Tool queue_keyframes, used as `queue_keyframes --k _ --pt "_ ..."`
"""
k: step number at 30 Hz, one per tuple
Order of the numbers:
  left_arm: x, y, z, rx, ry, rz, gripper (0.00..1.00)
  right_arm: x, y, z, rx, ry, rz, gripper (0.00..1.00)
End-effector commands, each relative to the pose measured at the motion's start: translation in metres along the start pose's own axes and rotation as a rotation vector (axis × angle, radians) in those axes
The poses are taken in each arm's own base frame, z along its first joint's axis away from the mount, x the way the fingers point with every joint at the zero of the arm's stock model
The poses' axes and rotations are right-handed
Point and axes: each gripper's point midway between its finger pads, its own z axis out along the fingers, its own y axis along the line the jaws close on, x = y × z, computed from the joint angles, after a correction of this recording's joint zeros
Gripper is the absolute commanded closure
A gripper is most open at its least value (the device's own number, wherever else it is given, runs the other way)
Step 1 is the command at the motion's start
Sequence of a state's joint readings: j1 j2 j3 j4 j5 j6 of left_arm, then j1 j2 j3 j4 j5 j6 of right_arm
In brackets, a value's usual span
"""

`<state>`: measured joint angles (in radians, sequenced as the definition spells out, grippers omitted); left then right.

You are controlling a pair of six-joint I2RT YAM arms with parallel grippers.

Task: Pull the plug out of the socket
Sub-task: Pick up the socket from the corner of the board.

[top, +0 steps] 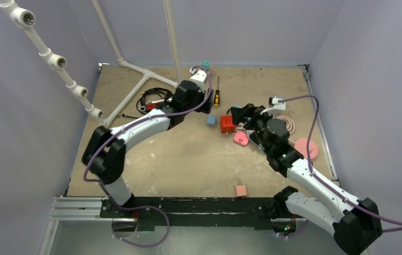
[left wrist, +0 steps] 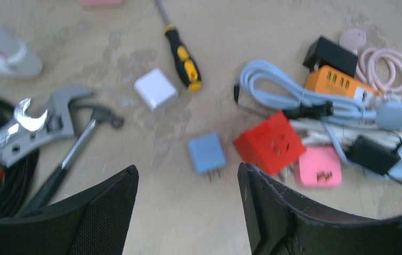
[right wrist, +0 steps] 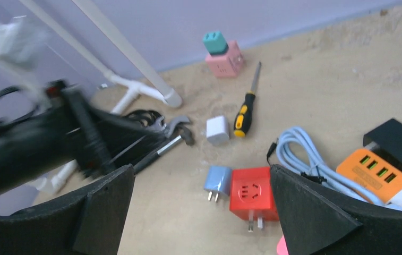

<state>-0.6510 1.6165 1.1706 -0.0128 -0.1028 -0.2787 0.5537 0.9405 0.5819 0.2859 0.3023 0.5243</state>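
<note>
Just beyond the table's (top: 188,159) middle in the overhead view, a small blue plug (top: 211,120) lies flat, out of the red socket cube (top: 227,124). The cube sits just beside the plug at its three o'clock, with a narrow gap between them. The left gripper (left wrist: 188,212) hangs above the plug with its jaws spread wide and nothing between them. The right gripper (right wrist: 201,212) is likewise wide open and empty, with plug and socket showing between its fingers. In the left wrist view a yellow-and-black screwdriver (left wrist: 184,54) lies at the plug's twelve o'clock, a white charger block (left wrist: 156,88) at eleven, and a wrench (left wrist: 34,125) and hammer (left wrist: 82,143) at nine. A pink socket (left wrist: 318,166) and pale blue cable (left wrist: 289,90) crowd the red cube's three o'clock side.
</note>
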Motion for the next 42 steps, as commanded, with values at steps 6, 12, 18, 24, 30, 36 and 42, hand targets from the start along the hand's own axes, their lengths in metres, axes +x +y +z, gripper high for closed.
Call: queue_keyframes --k 6,12,18,24,30,36,42 --pt "-0.065 0.024 0.14 -0.165 -0.104 0.037 0.27 -0.023 0.0 -0.029 -0.081 -0.141 0.009 0.01" --pt "-0.077 0.06 0.204 -0.229 -0.159 -0.023 0.25 -0.018 0.002 -0.027 -0.095 -0.122 0.002 0.01" --pt "-0.103 0.078 0.223 -0.242 -0.306 -0.052 0.25 -0.009 0.004 -0.023 -0.116 -0.097 -0.003 0.01" --pt "-0.116 0.086 0.236 -0.222 -0.375 -0.03 0.24 0.0 0.008 -0.019 -0.138 -0.068 -0.008 0.01" --pt "-0.11 0.09 0.252 -0.195 -0.404 -0.03 0.21 0.007 0.008 -0.014 -0.139 -0.041 -0.017 0.01" --pt "-0.099 0.104 0.26 -0.225 -0.406 -0.034 0.21 0.01 0.006 -0.012 -0.131 -0.037 -0.023 0.01" --pt "-0.103 0.112 0.263 -0.211 -0.44 -0.037 0.37 0.01 0.002 -0.011 -0.114 -0.039 -0.026 0.01"
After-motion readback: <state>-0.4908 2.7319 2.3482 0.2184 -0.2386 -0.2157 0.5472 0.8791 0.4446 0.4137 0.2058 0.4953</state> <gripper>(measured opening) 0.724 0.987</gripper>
